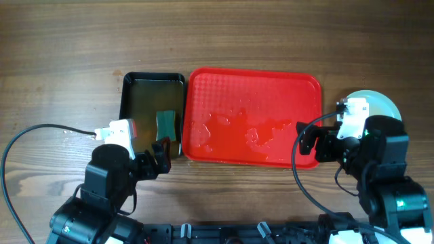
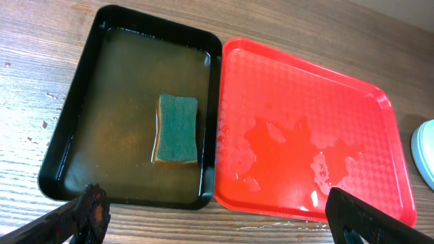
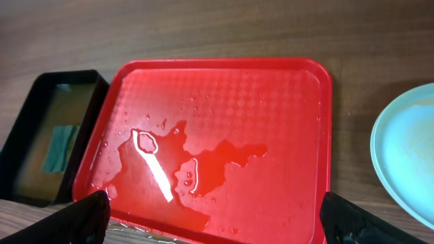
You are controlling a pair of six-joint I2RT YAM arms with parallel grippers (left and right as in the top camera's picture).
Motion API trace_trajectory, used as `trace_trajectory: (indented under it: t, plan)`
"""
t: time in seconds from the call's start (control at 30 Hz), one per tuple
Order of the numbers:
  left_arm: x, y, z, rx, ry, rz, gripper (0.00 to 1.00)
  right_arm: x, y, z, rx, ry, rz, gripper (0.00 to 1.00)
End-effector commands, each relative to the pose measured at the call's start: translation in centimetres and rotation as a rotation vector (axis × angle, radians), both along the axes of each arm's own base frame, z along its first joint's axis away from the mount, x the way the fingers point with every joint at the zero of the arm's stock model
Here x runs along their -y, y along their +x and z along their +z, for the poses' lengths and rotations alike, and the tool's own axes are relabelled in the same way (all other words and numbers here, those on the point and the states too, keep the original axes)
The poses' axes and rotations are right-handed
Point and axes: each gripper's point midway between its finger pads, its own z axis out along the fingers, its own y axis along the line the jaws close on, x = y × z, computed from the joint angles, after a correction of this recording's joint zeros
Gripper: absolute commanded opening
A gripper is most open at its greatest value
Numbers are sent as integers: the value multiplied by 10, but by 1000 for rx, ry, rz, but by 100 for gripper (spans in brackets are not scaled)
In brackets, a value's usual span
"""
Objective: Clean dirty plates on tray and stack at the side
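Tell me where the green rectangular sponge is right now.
In the overhead view the green sponge lies left of centre, in the black rectangular plastic basin beside the red plastic tray.

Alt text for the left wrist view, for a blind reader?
A green sponge lies in a black basin of murky water, beside the wet red tray. The edge of a plate shows far right; the left gripper is open.

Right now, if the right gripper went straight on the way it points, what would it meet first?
The right gripper would most likely meet the red tray first, at its wet patch; nothing lies between its open fingers and it. Depth is unclear.
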Motion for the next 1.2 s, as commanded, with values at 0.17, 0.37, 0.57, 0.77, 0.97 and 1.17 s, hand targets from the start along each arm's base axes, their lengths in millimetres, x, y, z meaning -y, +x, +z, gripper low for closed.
trace_trajectory:
  t: [0.17,0.37,0.57,0.77,0.97,1.17]
  plan:
    - [-2,-1,-2,-1,1,16,100,1,7,-21,-83,-10,-11,99]
    - [-2,-1,-2,-1,1,16,100,13,-5,19,145,-143,24,100]
    - [-2,0,-2,-1,1,16,100,5,-19,38,534,-99,49,99]
    - [-2,-1,-2,-1,1,16,100,-2,-16,41,910,-65,58,100]
    - [-2,0,-2,-1,2,16,100,11,-6,30,1054,-78,-33,100]
    - [-2,-1,-2,-1,1,16,100,24,9,-38,806,-129,-99,100]
